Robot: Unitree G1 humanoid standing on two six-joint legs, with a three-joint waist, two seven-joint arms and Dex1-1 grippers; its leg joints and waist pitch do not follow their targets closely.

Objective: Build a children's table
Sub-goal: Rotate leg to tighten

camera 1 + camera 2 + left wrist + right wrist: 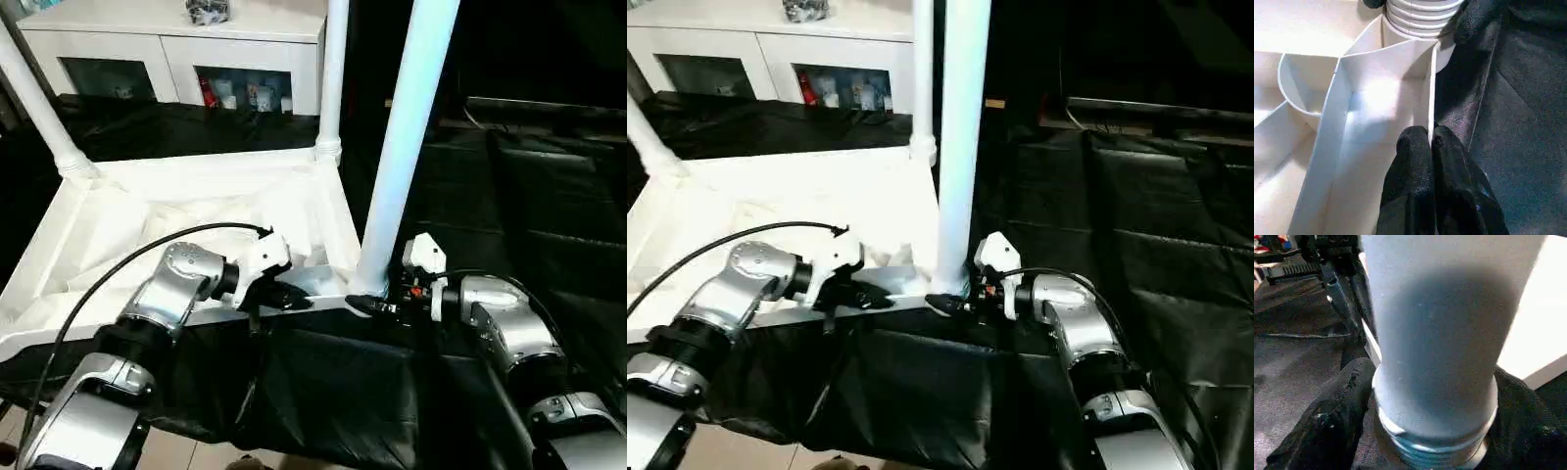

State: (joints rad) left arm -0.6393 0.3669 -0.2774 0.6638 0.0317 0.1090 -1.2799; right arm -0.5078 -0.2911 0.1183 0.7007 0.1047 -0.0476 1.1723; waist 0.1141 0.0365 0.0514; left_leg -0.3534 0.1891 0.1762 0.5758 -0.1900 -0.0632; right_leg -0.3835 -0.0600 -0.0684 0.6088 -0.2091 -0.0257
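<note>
Left gripper (284,297) pinched together on tabletop (196,206) rim, beside right gripper (377,305). Left wrist: fingers (1420,181) together over rim wall. Right wrist: fingers (1337,416) apart, flanking leg (1435,357) base, threads showing, at corner socket.

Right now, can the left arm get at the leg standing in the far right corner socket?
Probably not without letting go: the left gripper is shut on the tabletop's near rim. The far right leg stands across the tabletop, with nothing between.
</note>
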